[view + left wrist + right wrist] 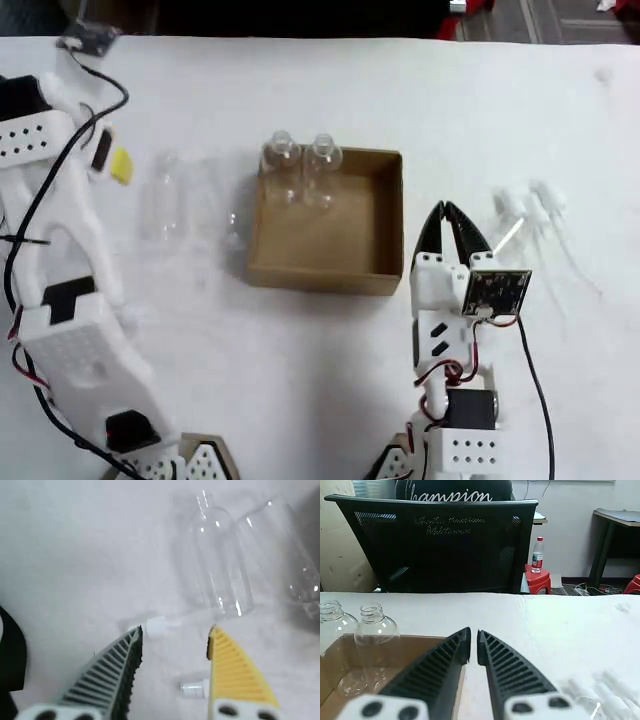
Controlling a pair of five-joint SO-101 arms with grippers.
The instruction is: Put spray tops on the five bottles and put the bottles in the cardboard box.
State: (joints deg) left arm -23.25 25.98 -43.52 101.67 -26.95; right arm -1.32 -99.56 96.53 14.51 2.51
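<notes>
Hands first. Saw left hand (175,630) spread open near surface (300,370), small white piece (155,627) just ahead. Found clear bottles (220,565) lying flat just past that, long way running away from hand; judged left arm nearer to these. Farther on, spotted cardboard box (325,272) with two topless bottles (281,160) standing inside, in far corner. Saw right hand (455,215) pressed together beside box, spray tops (525,205) lying on surface just beyond.

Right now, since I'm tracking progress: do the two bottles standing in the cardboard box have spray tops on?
No, the bottle and its neighbour in the cardboard box show bare, open necks.
</notes>
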